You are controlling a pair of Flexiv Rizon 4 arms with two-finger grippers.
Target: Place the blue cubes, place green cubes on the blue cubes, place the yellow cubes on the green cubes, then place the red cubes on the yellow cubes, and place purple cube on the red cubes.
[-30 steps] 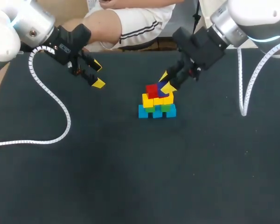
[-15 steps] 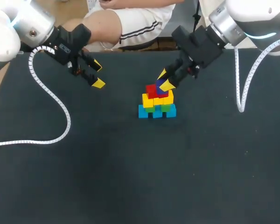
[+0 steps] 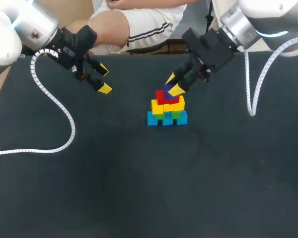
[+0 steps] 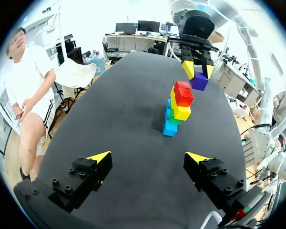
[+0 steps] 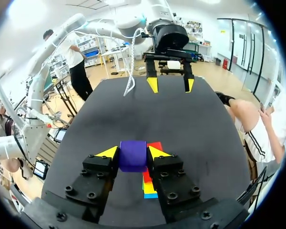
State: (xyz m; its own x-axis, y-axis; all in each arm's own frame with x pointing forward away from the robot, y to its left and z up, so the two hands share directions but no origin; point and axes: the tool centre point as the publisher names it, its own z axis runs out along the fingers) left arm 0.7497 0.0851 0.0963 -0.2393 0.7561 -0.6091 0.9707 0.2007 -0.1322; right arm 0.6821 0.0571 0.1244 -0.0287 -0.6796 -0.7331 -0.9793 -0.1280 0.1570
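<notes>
The purple cube (image 5: 133,155) is pinched between the 2 fingers of the right gripper (image 3: 174,84), which are closed on its 2 opposite sides. It hangs just above the top of the stack (image 3: 167,108), on the side nearest the right arm, and in the left wrist view it looks apart from the stack, not seated. The stack has 4 layers in place: blue cubes (image 3: 156,119) on the table (image 3: 139,188), then green cubes (image 3: 176,114), yellow cubes (image 3: 167,105) and red cubes (image 4: 183,94) on top. Judging from that, only the last step is left: lowering the 1 purple cube onto the red and letting go. The left gripper (image 4: 148,157) is well apart from the stack, fingers spread wide and holding nothing. Compared with 1 second ago, the right gripper has carried the purple cube further in over the red cubes, at about the same height. The stack and the left arm have not moved.
</notes>
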